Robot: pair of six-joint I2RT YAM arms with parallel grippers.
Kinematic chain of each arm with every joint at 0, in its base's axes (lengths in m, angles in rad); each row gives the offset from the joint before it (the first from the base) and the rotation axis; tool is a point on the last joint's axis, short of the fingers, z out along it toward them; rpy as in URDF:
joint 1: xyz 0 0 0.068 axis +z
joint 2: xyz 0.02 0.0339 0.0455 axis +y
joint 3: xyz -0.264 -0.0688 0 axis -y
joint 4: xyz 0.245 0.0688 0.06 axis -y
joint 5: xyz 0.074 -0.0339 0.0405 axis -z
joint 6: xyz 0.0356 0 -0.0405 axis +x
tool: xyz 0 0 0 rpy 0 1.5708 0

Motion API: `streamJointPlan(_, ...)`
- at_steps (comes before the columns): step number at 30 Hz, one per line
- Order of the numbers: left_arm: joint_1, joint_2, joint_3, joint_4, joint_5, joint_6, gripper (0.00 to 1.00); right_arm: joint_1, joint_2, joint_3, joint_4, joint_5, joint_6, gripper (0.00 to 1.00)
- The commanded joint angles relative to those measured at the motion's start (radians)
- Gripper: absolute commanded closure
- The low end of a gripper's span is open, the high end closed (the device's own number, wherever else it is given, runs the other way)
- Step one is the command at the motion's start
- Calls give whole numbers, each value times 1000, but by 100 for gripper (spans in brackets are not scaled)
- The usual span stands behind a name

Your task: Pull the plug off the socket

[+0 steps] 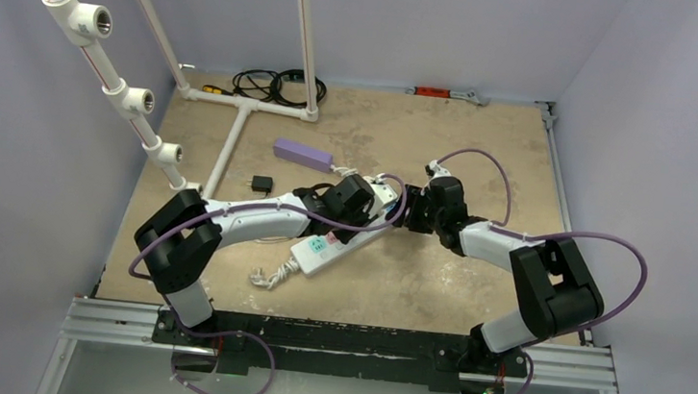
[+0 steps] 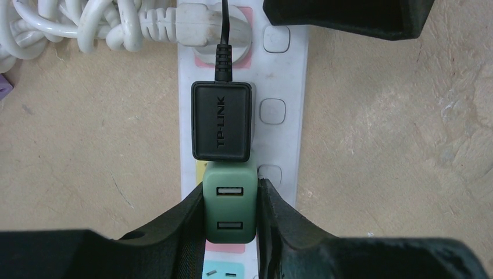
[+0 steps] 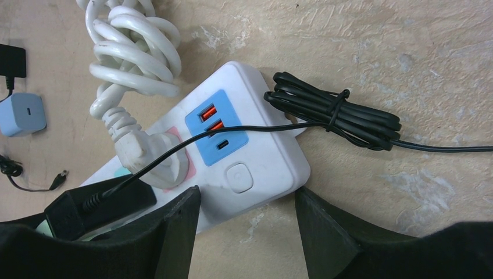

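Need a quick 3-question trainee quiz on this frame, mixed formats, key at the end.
1. True or false: the left tool is clamped on the green USB charger.
2. What sits directly beside that charger on the power strip? A) black TP-LINK adapter B) a second green charger C) nothing
3. Fill in: the white plug sits on the ___ outlet face.
Key: 1 true; 2 A; 3 pink.

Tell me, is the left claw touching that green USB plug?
Touching. The left wrist view shows the left gripper clamping both sides of the green plug, no gap.
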Motion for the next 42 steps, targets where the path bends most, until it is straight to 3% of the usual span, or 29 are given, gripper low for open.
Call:
streamJointPlan(1, -3, 26, 19, 10, 76, -8, 100, -5, 10, 1, 25, 20, -8, 37)
streamJointPlan(8, 114, 68, 65, -32, 318, -42, 100, -6, 18, 3, 21, 22, -7, 38)
streamJointPlan(17, 172, 85, 79, -63, 354, -46, 100, -8, 27, 7, 19, 20, -7, 38)
streamJointPlan(23, 152, 72, 66, -57, 256, -40, 100, -9, 27, 7, 19, 19, -7, 38)
streamJointPlan(30, 15, 72, 48, -70, -2, -3, 100, -8, 30, 8, 19, 19, -9, 38)
streamJointPlan(35, -29, 91, 46, -83, -110, 2, 100, -8, 32, 9, 18, 19, -10, 38)
streamJointPlan(42, -53, 96, 48, -87, -123, 6, 100, -10, 33, 9, 18, 17, -9, 38)
